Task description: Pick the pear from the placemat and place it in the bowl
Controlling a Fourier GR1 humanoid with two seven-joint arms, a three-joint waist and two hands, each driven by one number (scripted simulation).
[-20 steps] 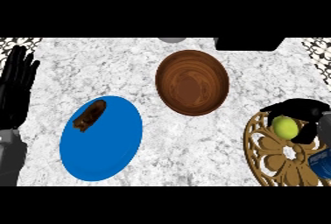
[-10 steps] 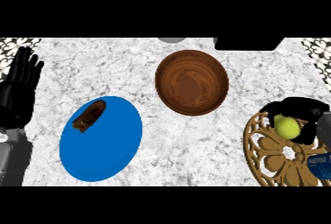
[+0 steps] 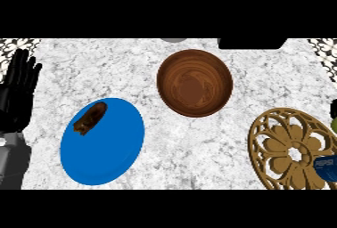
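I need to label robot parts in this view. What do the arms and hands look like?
The left robot hand is black, with slender segmented fingers, on a plain grey forearm. At the right edge only a dark sliver and a blue printed patch show.

Wooden bowl (image 3: 194,83) empty — left hand (image 3: 18,95) resting open.

So on the counter there's one wooden bowl (image 3: 194,83), one blue plate (image 3: 105,149) with one brown food item (image 3: 90,119) on it, and one gold openwork placemat (image 3: 289,156).
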